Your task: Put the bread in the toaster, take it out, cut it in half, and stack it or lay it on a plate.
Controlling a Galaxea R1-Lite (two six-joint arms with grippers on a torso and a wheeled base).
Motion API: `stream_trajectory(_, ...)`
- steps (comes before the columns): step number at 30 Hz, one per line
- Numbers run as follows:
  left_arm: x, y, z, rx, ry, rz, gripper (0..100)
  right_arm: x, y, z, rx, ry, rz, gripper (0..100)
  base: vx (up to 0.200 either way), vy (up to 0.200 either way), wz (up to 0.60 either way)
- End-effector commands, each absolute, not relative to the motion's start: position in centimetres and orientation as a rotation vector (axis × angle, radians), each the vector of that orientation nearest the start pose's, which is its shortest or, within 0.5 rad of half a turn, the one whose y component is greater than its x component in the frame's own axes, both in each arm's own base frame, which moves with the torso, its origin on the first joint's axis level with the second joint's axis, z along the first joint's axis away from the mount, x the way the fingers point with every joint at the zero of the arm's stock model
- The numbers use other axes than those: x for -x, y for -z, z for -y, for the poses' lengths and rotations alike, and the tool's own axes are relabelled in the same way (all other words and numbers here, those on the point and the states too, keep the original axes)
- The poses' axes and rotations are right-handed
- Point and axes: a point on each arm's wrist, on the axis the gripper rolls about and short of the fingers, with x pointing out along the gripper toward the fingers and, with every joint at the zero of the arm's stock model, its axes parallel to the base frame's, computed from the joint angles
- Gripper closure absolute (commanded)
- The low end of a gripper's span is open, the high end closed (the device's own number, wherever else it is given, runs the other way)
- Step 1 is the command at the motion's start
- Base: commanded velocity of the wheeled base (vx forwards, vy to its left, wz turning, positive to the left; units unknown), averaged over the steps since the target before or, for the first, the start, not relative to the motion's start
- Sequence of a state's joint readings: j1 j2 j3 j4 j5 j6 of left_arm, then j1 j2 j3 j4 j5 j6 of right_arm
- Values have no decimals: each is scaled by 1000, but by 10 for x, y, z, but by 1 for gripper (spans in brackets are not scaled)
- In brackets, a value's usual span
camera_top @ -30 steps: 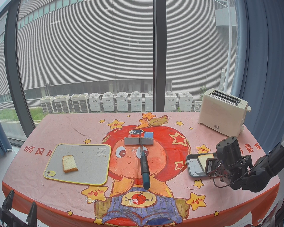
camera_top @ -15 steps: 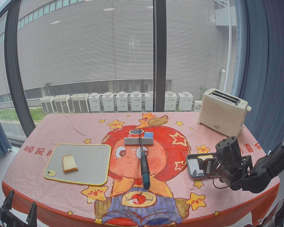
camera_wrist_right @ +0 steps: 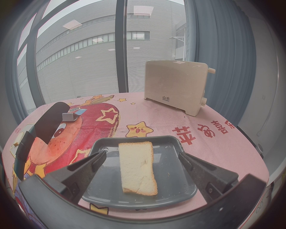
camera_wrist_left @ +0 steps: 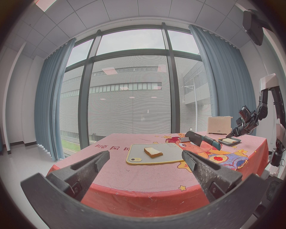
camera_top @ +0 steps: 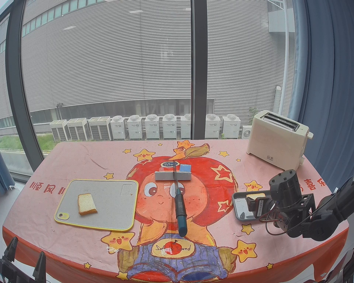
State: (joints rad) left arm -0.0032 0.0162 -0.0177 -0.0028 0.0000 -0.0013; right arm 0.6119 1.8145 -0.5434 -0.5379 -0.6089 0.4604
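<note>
Toaster (camera_top: pixel 278 139) smooth cream plastic; plate (camera_wrist_right: pixel 166 179) glossy grey; tablecloth (camera_top: pixel 110 162) printed matt cloth; bread (camera_wrist_right: pixel 137 167) porous.

We're in an office-type test rm: tiled ceiling (camera_wrist_left: pixel 119 9), tall windows (camera_wrist_left: pixel 128 92), blue curtains (camera_wrist_left: pixel 47 98), cartoon-cloth table (camera_top: pixel 92 162).

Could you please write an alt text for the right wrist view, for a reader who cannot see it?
The open right gripper is poised at a grey plate holding one flat slice of bread. Beyond it, a cream toaster stands on the pink cartoon tablecloth before a large window.
</note>
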Motion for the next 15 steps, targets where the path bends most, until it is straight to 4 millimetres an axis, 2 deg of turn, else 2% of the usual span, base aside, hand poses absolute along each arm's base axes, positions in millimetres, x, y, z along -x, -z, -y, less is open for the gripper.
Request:
stream_trajectory(1,23,-76,0,2,5,3,0,-228,-82,-144,-30,134,-576,0,0,0,0)
stream_trajectory(11,23,-76,0,2,3,3,0,-225,-95,-137,-32,130,-542,0,0,0,0)
stream_trajectory(15,23,-76,0,2,3,3,0,-223,-99,-127,-5,137,-538,0,0,0,0)
